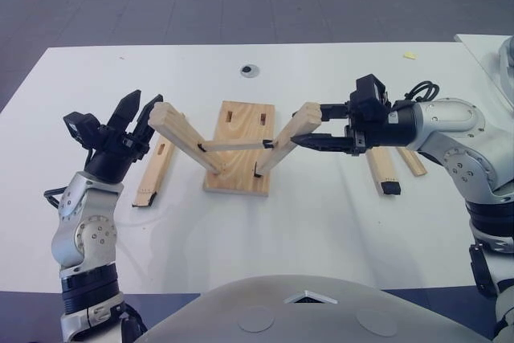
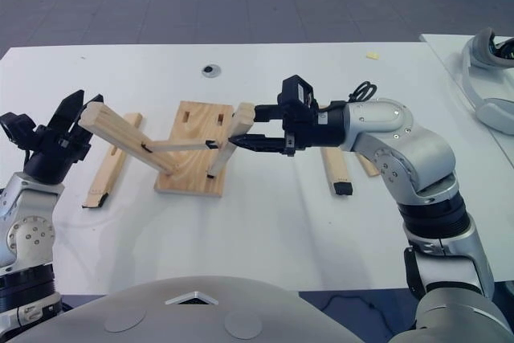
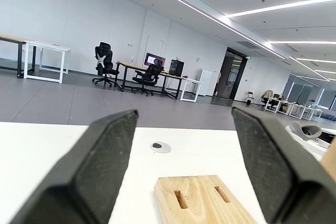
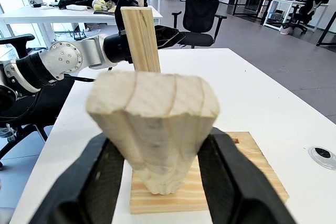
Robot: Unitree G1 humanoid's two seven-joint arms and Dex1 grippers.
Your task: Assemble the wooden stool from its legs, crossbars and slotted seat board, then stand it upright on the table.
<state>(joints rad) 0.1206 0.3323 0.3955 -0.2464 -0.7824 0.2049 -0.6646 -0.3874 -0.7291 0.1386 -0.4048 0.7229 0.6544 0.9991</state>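
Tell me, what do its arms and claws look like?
Left arm and right arm: rounded silver-grey shells, black joint bands. Left claw and right claw: black, two tapered fingers with textured pads. Black cables loop by the right wrist.

The leg frame (image 1: 185, 136) held over the seat board (image 1: 238, 170) bars the middle, one loose leg (image 1: 154, 170) lies left and one more leg and a crossbar right, leaving passing room along the near table (image 1: 321, 238).
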